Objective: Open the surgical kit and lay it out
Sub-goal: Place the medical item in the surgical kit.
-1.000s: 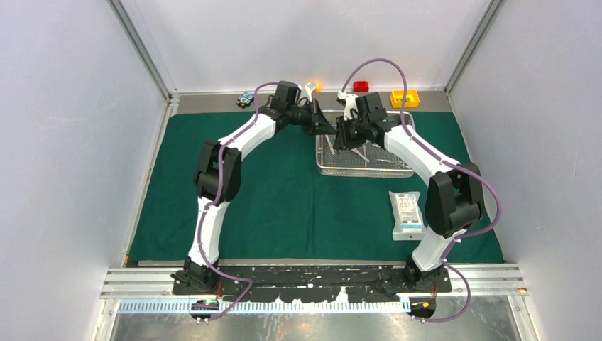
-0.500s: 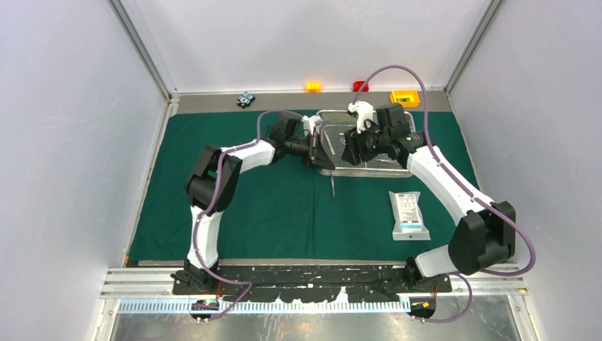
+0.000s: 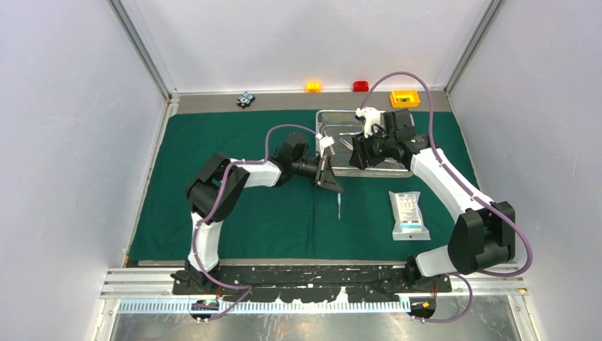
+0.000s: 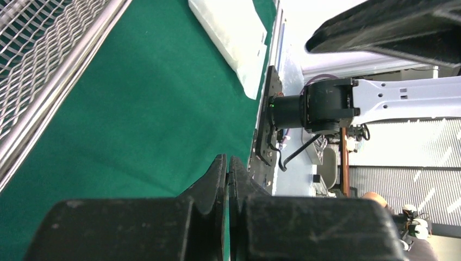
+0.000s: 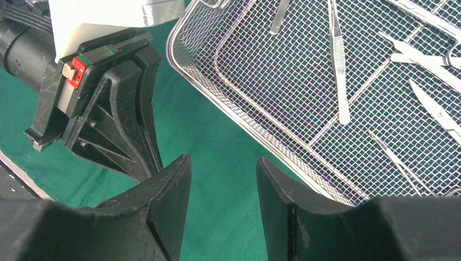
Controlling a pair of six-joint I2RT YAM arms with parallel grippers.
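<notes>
Right wrist view, right gripper (image 5: 223,161) released above drape (image 5: 212,128), left gripper (image 4: 227,163) clenched beside mesh tray (image 5: 282,81)

Top cam: the right arm (image 3: 440,174) covers a good chunk of the mesh tray (image 3: 335,126), and the silver tool (image 3: 339,207) in the left gripper is too tiny to ID. Left wrist cam crops the white pouch (image 4: 229,30) up top.
</notes>
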